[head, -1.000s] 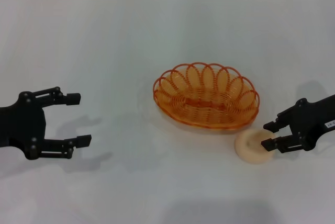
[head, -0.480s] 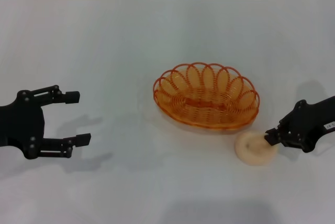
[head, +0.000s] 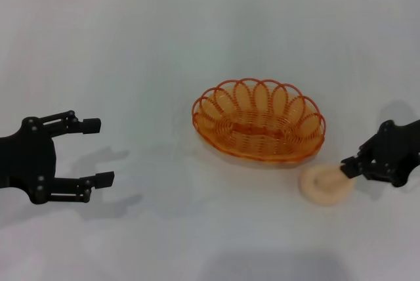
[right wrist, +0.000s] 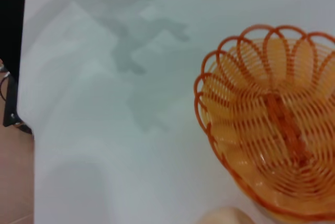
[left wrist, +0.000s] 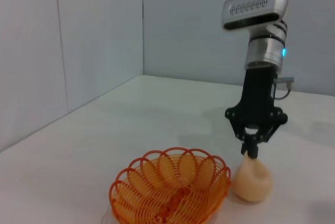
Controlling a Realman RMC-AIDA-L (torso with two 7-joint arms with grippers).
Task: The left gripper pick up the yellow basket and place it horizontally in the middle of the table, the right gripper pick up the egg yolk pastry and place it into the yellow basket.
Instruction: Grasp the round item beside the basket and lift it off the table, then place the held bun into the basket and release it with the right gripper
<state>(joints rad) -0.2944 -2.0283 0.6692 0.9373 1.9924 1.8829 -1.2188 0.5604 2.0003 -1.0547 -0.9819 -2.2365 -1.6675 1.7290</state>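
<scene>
The yellow basket (head: 258, 121) stands upright on the white table (head: 144, 51), a little toward 3 o'clock from the middle of the head view, with its long side running across. Nothing lies inside it; its spiral base is bare.

The egg yolk pastry (head: 325, 184) is held just off the table beside the basket, at about 4 o'clock from it. It is close to the basket's rim, but I cannot tell if the two touch. The right gripper (head: 348, 169) is at the 3 o'clock side of the pastry, and its jaws are pressed close together on the top of the pastry, pinching it. In the left wrist view the same gripper (left wrist: 252, 150) comes down from above with its tips on the top of the pastry (left wrist: 252, 181), and the pastry is just beside the basket (left wrist: 170, 188).

The left gripper (head: 96, 151) is well apart from the basket, at about 9 o'clock from it, low over the table. Its jaws are spread wide and hold nothing.

In the right wrist view the basket (right wrist: 269, 120) fills one side, and only a small edge of the pastry (right wrist: 226, 216) shows near its rim.
</scene>
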